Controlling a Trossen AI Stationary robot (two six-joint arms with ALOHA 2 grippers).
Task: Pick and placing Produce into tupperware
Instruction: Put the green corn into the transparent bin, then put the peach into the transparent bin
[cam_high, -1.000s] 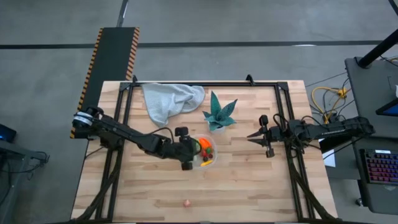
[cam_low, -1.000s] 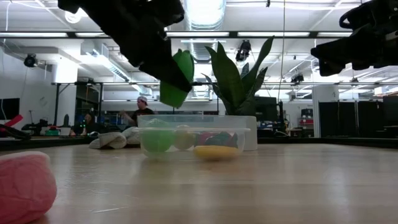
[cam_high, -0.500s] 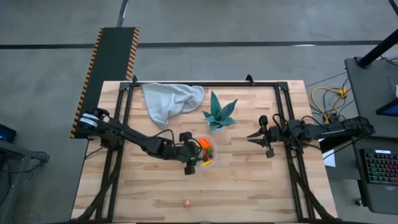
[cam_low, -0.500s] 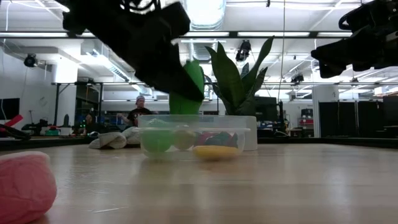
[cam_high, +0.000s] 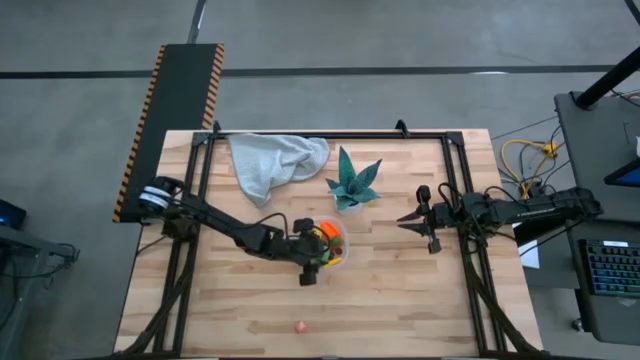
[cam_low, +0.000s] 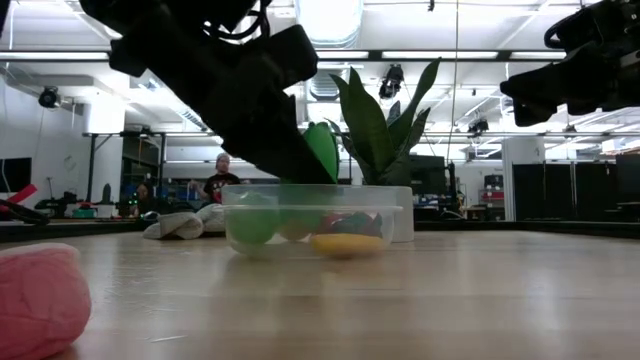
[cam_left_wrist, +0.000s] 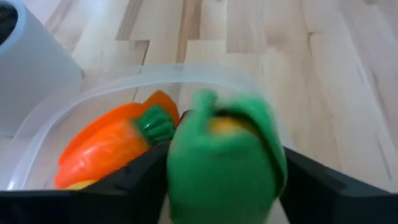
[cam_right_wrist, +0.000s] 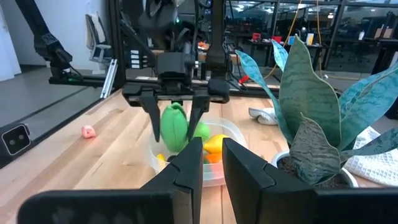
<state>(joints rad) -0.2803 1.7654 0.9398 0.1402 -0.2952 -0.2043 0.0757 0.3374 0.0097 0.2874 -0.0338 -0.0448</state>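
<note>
My left gripper (cam_high: 309, 264) hovers over the near-left rim of the round clear tupperware (cam_high: 347, 250), letting go of a green produce piece (cam_left_wrist: 217, 155). From across the table, the right wrist view shows that piece (cam_right_wrist: 175, 127) between the two downward fingers. In the tupperware (cam_left_wrist: 93, 93) lie an orange carrot (cam_left_wrist: 106, 146), a yellow piece (cam_low: 345, 243) and other green ones. A pink piece (cam_high: 300, 326) rests on the bare wood near the table's near edge. My right gripper (cam_high: 400, 222) waits at the table's right, raised, open by a narrow gap. My left gripper is letting go of the green piece (cam_right_wrist: 176, 140) between its two fingers (cam_right_wrist: 153, 121), one on each side. The fingers come from above, slanting down toward the right. The piece is down in the tupperware, its lower part below the rim (cam_low: 300, 190).
A teal spiky plant (cam_high: 352, 182) in a white pot stands just behind the tupperware. A pale grey-blue cloth (cam_high: 272, 160) lies crumpled at the far left. A person (cam_low: 222, 180) sits in the room beyond the table.
My left gripper has moved down and a little to the right, tipping its fingers further down, and has brought the green piece from just above the tupperware down into it. It has loosened on the piece.
</note>
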